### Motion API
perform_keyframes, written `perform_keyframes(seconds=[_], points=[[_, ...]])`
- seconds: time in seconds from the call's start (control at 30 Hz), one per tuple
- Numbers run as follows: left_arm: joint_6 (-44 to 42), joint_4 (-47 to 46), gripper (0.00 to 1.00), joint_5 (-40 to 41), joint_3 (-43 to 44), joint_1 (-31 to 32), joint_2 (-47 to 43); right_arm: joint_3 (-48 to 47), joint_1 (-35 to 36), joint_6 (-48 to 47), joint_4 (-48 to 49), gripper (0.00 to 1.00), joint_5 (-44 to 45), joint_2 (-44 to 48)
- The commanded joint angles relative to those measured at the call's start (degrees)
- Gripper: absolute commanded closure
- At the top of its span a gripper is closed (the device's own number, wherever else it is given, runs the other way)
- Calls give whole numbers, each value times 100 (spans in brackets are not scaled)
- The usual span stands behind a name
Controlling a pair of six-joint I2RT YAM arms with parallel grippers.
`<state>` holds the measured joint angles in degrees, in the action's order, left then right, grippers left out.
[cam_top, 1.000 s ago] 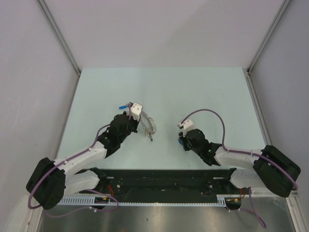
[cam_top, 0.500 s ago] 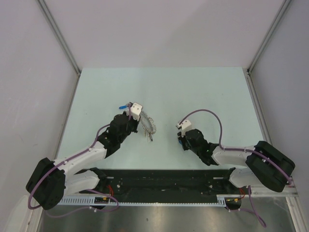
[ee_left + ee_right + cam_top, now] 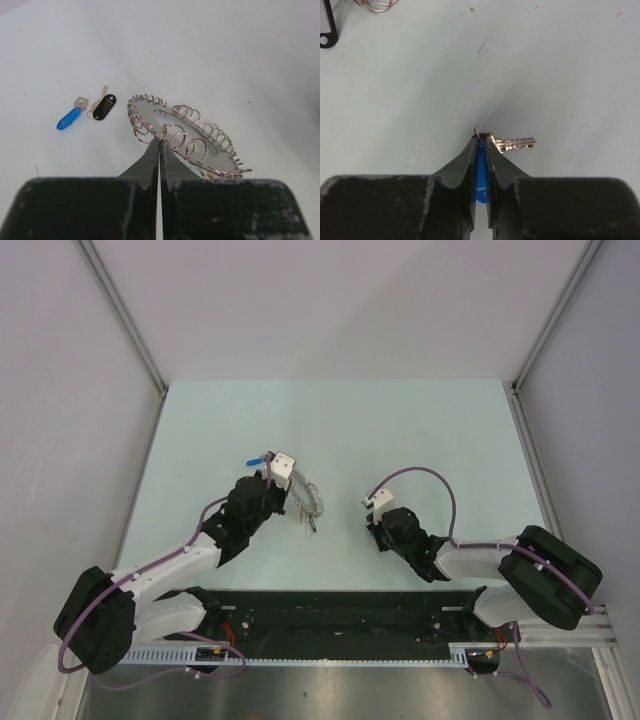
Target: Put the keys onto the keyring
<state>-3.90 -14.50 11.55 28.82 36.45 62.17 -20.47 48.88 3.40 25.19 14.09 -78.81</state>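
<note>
The keyring [image 3: 200, 137], a flat silver ring fringed with wire loops, is tilted up off the table; it also shows in the top view [image 3: 310, 498]. My left gripper [image 3: 160, 142] is shut on its near edge among the loops; in the top view my left gripper [image 3: 296, 502] is at the ring's left side. A blue-headed key [image 3: 69, 118] and a black-headed key [image 3: 104, 107] lie together left of the ring. My right gripper [image 3: 481, 140] is shut on another blue-headed key [image 3: 481, 167], its metal blade [image 3: 517, 144] sticking out to the right, low over the table, right of the ring [image 3: 376, 532].
A black tag [image 3: 327, 29] and some wire loops [image 3: 376, 4] show at the top left corner of the right wrist view. The loose blue key [image 3: 258, 461] lies by the left wrist. Grey walls enclose the pale table [image 3: 400, 430] on three sides.
My right gripper has shifted slightly left with the blue key, and its elbow has swung inward. The left arm and the keyring have not moved.
</note>
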Motion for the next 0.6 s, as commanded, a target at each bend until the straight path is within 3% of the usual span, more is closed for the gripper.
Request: perform_keyframes(seconds=[0.0,0.17,0.37,0.57], points=[[83,-325,100,-74,1,-50,-91,34,-10,-76,223,88,59,-73],[82,-325,100,-92,1,-50,-109,96,42,-67,232,100,147,-21],[39,-413,100,-320,-69,-41,-170,87,201,-120,21,100,253,435],[-259,-843,100,-1381,-201,-50,-285,-281,122,-313,-900,100,-307,1402]])
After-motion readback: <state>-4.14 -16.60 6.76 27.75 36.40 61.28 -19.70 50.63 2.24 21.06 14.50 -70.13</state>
